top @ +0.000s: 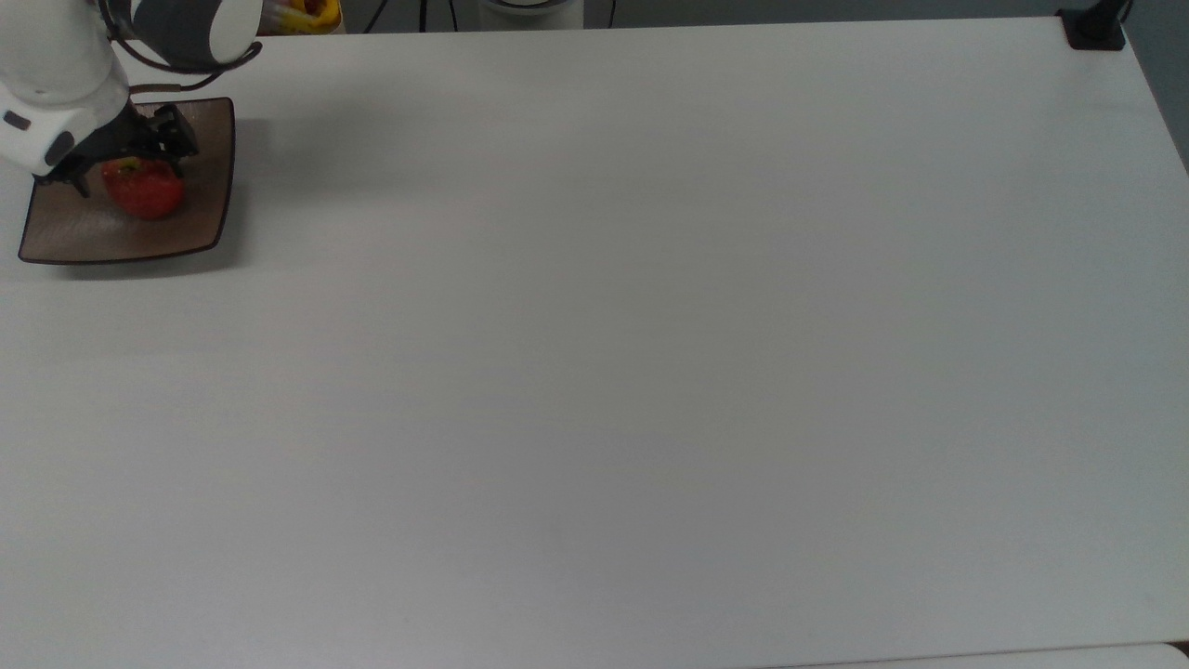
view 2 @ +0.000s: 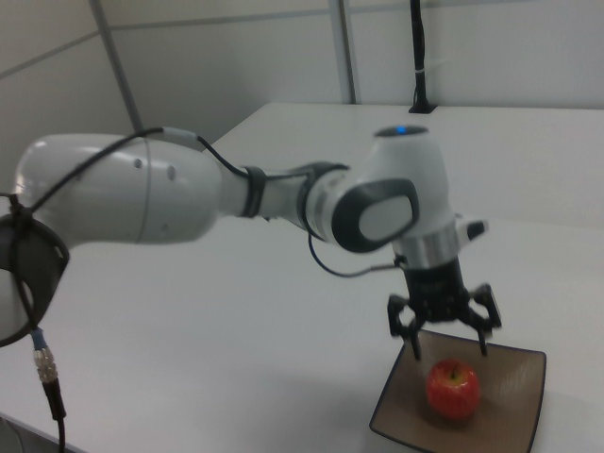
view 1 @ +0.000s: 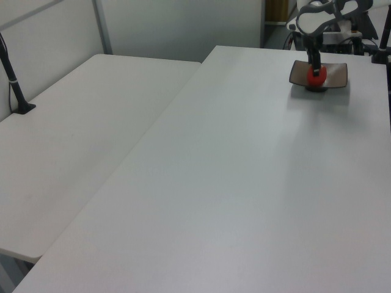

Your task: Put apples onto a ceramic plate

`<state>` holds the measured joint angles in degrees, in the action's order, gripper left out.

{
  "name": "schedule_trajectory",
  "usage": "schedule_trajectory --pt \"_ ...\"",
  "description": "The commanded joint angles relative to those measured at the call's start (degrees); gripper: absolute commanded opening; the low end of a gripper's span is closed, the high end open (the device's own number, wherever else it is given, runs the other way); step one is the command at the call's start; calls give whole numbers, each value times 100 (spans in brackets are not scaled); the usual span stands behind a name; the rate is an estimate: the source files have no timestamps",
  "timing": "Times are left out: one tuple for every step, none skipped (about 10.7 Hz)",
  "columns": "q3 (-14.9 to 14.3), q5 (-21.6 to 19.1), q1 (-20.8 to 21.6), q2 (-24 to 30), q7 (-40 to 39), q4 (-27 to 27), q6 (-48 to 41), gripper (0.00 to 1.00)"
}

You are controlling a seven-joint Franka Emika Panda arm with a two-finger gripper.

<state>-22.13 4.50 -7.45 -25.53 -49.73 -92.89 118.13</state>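
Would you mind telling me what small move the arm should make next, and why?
Probably lift the tool straight up and away. The apple already rests on the ceramic plate, and the open fingers stand above it without touching, so nothing remains to release.

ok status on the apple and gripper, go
Gripper open, just above the apple. Apple resting on ceramic plate, free of the fingers. Nothing in the way.

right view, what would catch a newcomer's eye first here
The red apple stands out at once, sitting on the square brown plate near the right view's lower right. Just above it hangs the black gripper, open and clear of the apple, at the end of a bulky white arm reaching in from the right view's left over the white table.
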Motion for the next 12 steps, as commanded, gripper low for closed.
schedule_trajectory --pt "25 -55 427 1161 1041 -106 -745 100" --pt "25 -64 594 1521 1297 -97 -974 100" --pt "34 -229 700 1855 1656 -97 -1107 100" --pt "86 -648 762 2163 2112 -62 -1282 100" --pt "243 -957 780 2393 2525 129 -1554 100" --pt "436 -1047 771 2508 2904 349 -1983 100" --pt "656 -1048 780 2561 3186 551 -2370 100" --pt "997 -1048 762 2658 3476 605 -2548 100" --pt "1305 -1039 771 2780 3931 580 -2567 100" --pt "1578 -1039 771 2825 4423 571 -2602 100" --pt "1842 -1039 780 2826 4741 588 -2698 100" --pt "2114 -1031 797 2843 4892 545 -2734 100"
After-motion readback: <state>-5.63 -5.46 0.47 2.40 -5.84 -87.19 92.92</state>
